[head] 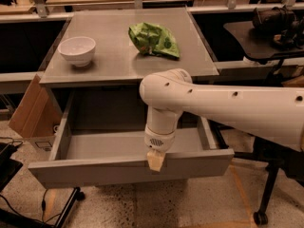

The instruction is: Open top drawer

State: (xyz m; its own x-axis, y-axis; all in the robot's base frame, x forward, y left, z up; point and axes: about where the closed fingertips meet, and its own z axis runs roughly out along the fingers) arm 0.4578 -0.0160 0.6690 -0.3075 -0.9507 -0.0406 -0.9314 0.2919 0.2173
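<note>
The top drawer [104, 146] is a wide grey tray pulled well out from under the grey counter [137, 56]. Its flat front panel [95, 172] faces me and its inside looks bare. My gripper [156, 160] hangs from the white arm [228, 108] and sits right at the top edge of the front panel, a little right of its middle. Its tan fingertip end touches or overlaps the panel's rim.
A white bowl [76, 50] and a green crumpled bag [154, 39] lie on the counter. A cardboard box [31, 113] leans at the left of the drawer. A black chair base [266, 194] stands at the right. Cables lie on the floor at left.
</note>
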